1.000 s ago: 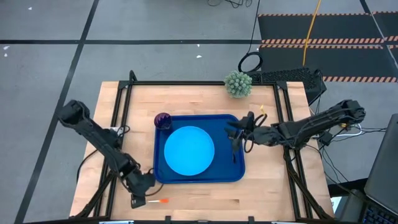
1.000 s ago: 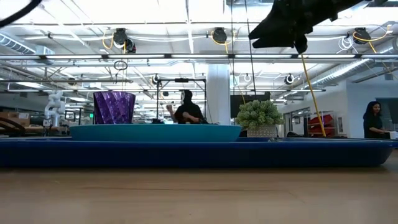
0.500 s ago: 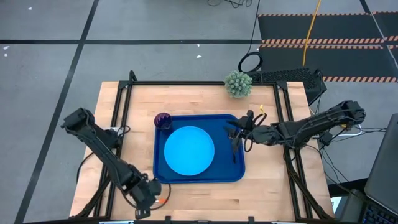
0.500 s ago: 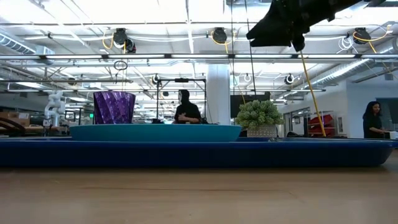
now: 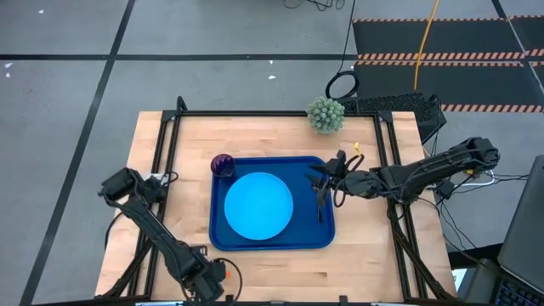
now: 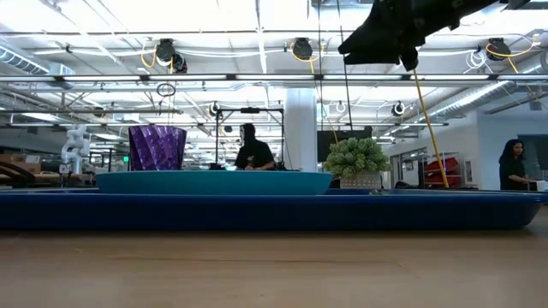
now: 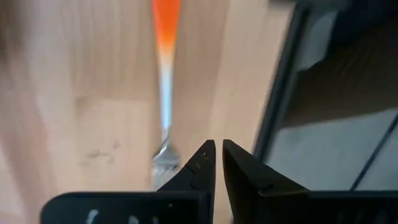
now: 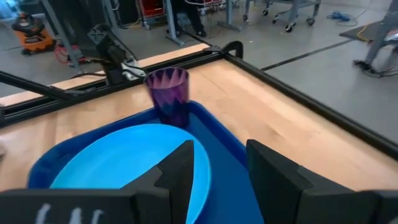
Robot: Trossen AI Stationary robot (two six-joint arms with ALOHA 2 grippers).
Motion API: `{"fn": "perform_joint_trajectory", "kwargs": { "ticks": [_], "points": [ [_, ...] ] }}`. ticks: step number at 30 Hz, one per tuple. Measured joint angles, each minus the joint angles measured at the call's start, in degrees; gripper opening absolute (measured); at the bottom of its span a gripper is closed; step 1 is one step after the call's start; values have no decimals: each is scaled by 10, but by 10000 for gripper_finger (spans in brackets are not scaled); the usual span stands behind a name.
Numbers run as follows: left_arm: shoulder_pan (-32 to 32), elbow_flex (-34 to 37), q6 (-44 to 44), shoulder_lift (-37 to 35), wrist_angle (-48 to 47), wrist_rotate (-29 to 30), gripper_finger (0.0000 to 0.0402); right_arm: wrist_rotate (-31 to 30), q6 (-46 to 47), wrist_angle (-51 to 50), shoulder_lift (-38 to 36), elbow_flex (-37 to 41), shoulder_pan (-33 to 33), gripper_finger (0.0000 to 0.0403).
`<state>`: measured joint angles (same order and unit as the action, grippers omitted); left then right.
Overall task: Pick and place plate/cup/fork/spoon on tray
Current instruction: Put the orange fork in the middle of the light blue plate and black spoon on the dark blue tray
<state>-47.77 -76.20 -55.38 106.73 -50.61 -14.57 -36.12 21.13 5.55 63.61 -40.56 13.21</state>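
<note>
Your left gripper [image 7: 217,163] sits near the table's [image 5: 357,255] front edge, at about 7 o'clock from the tray [image 5: 323,236], fingers nearly pressed together with only a sliver between them, nothing pinched. The fork [image 7: 165,74] lies flat on the wood just beside those tips (not between them). Your right gripper [image 8: 219,169] hangs over the tray's 3 o'clock side, fingers spread and empty. The plate [image 5: 258,205] lies mid-tray; the cup [image 5: 223,164] stands at its 10 o'clock corner.

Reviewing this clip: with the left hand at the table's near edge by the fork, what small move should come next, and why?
Probably open the left hand and shift it over the fork: its fingers are nearly together beside the fork, which lies flat on the table, not gripped.
</note>
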Motion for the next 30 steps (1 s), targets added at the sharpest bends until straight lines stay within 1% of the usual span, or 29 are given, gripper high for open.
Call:
{"fn": "perform_joint_trajectory", "kwargs": {
  "ticks": [3, 6, 11, 15, 18, 22, 30],
  "points": [
    [0, 1, 41, 2, -29, -9, 33, 6, 6, -3, 0, 0, 0, 139],
    [4, 1, 61, 2, -29, -8, 42, 6, 10, -7, 0, 0, 0, 139],
    [6, 1, 73, 5, -27, 36, 91, 6, 22, -23, 0, 0, 0, 139],
    [4, 1, 82, 15, -27, 40, 132, 6, 22, -27, 0, 0, 0, 140],
    [4, 1, 84, 27, -27, 40, 152, 6, 22, -28, 0, 0, 0, 140],
    [4, 1, 65, 35, -28, 40, 164, 6, 22, -28, 0, 0, 0, 140],
    [0, 10, -11, 36, -26, 42, 166, 6, 22, -30, 0, 0, 0, 140]
  ]
}}
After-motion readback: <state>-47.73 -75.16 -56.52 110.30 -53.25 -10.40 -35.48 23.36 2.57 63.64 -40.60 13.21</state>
